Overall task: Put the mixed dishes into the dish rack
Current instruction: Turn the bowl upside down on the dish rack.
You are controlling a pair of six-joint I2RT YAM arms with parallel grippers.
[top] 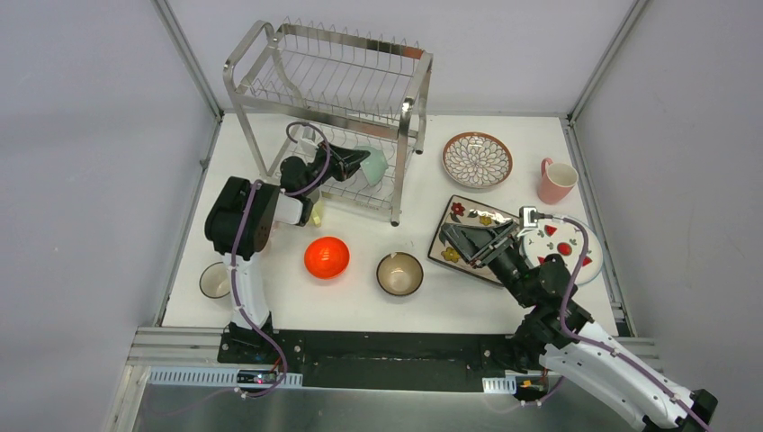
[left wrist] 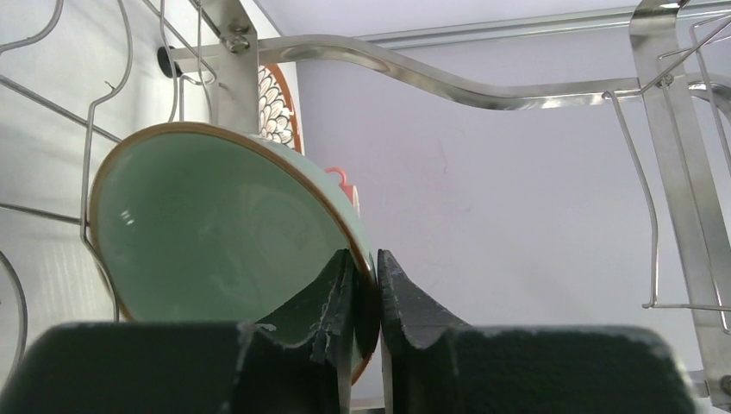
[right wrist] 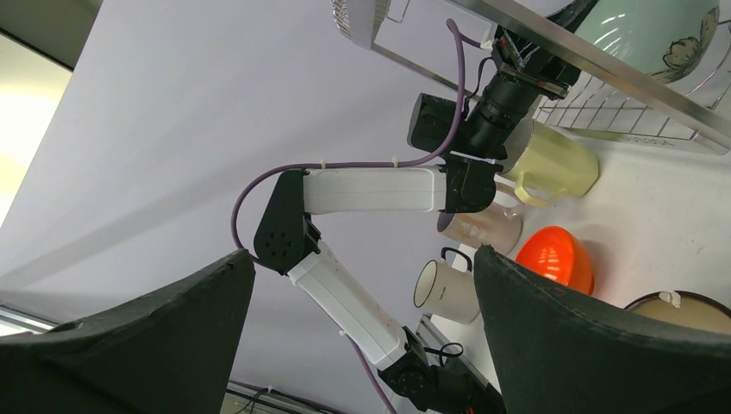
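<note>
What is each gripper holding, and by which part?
Left gripper pinches the mint bowl by its rim; right gripper is open, holding nothing.

Left arm (top: 247, 288): up from base at lower left, elbow folded at left of centre, forearm reaching toward upper centre. Left hand (top: 358, 162): fingers nearly together, pinching rim of mint bowl (left wrist: 215, 233). Right arm (top: 603, 355): from lower right, stretched toward right of centre. Right hand (top: 472, 243): jaws spread wide, nothing between them.

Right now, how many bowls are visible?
3. A mint bowl is low in the rack, rim in the left gripper; an orange bowl and a tan bowl sit on the table in front. Others may be hidden.
</note>
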